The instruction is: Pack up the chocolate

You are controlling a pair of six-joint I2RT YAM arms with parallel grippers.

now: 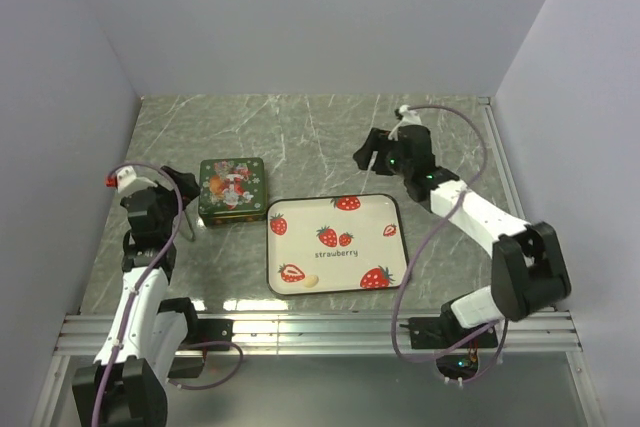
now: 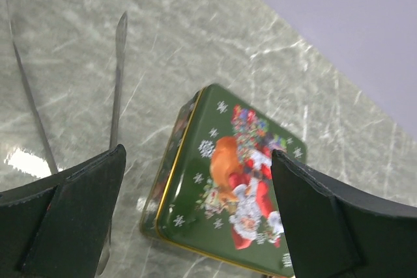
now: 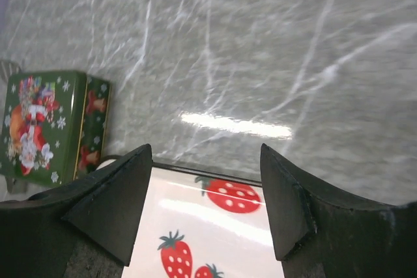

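A white rectangular tray (image 1: 300,239) with red strawberries painted on it lies in the middle of the grey-green marble table (image 1: 300,137). One small cream-white chocolate lump (image 1: 311,280) sits on the tray, down at about 7 o'clock, right beside a painted strawberry near the tray's front edge. It is the only chocolate I can see. A green Christmas tin (image 1: 232,187) with a Santa picture on top stands at about 10 o'clock from the tray, just beside the tray's corner, and its lid is on. The left gripper (image 1: 178,187) is at 9 o'clock from the tin, very near its side. In the left wrist view the left gripper (image 2: 197,154) has its two black fingers spread wide apart with nothing between them, and the tin (image 2: 228,193) shows in the gap. Thin metal tweezers (image 2: 118,83) lie flat on the table by the left finger; from above, the tweezers (image 1: 186,219) are at about 8 o'clock from the tin. The right gripper (image 1: 372,152) hangs at about 1 o'clock from the tray, near its far edge. In the right wrist view the right gripper (image 3: 205,151) is also spread wide and holds nothing; the tray (image 3: 221,232) edge lies below it and the tin (image 3: 45,122) is off at 9 o'clock.
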